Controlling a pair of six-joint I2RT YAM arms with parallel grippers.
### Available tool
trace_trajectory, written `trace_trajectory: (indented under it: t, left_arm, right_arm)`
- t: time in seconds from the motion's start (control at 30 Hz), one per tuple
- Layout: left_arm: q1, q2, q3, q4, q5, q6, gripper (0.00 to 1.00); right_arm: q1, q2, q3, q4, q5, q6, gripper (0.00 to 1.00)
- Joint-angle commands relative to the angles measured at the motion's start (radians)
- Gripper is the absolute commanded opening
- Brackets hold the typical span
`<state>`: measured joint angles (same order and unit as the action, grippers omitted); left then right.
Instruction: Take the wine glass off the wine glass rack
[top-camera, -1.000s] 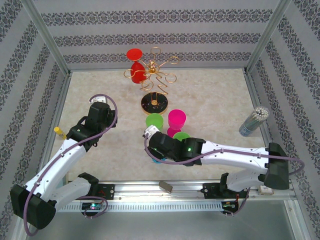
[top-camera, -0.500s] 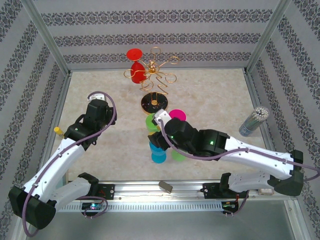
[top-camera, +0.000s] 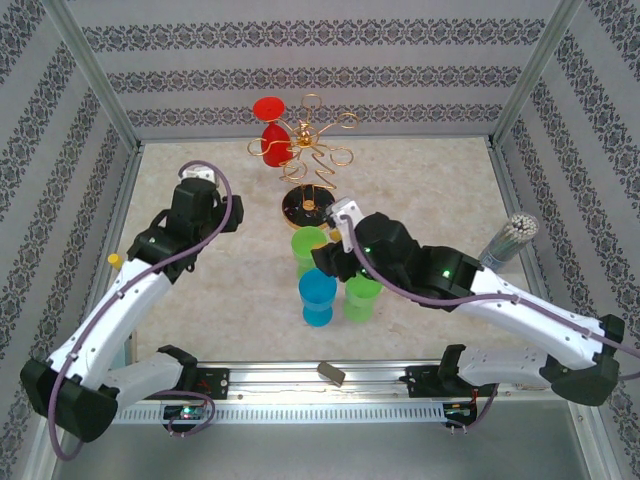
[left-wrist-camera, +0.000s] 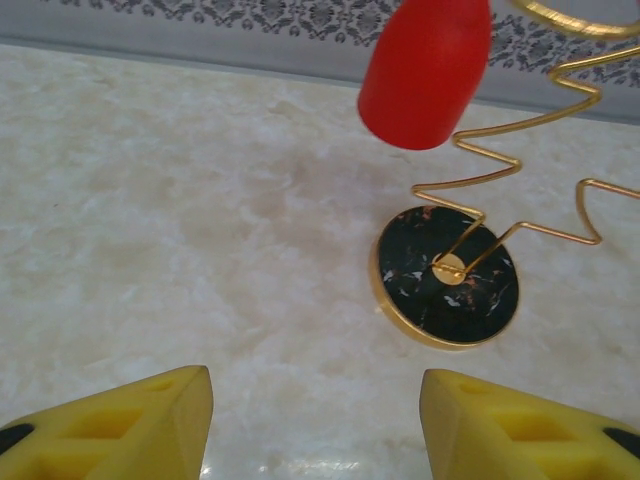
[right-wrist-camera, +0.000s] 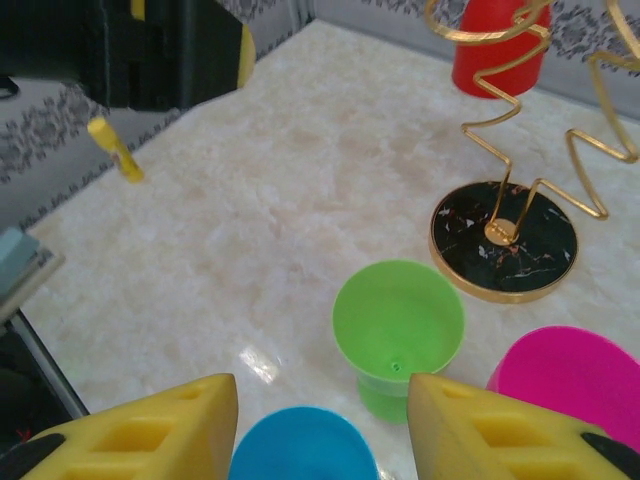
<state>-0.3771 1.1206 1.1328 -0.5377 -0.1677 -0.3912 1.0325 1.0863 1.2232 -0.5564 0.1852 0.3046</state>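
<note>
Now that the blue glass (top-camera: 318, 297) has been set down, the right gripper (right-wrist-camera: 320, 420) is lifted clear, jaws wide and empty. The left gripper (left-wrist-camera: 315, 420), likewise spread empty, is advanced toward the red wine glass (left-wrist-camera: 425, 70) hung on the wine glass rack (left-wrist-camera: 447, 290).

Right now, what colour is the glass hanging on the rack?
The wine glass is red, clearest in the left wrist view.

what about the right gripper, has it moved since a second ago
Yes. The right gripper has moved up the top view, away from the near edge and closer to the wine glass rack.
</note>
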Motion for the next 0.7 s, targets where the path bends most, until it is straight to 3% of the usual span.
trace_trajectory:
  t: [0.0, 0.37, 0.67]
  left_arm:
    - [0.024, 0.047, 0.086, 0.014, 0.078, 0.006, 0.59]
    - [0.194, 0.197, 0.351, -0.005, 0.316, -0.079, 0.61]
    - [0.301, 0.474, 0.632, -0.039, 0.596, -0.144, 0.63]
  right_arm:
    - [-0.057, -0.036, 0.015, 0.009, -0.082, 0.024, 0.5]
    - [-0.255, 0.029, 0.112, -0.017, -0.314, 0.051, 0.51]
    - [-0.397, 0.162, 0.221, 0.022, -0.494, 0.076, 0.51]
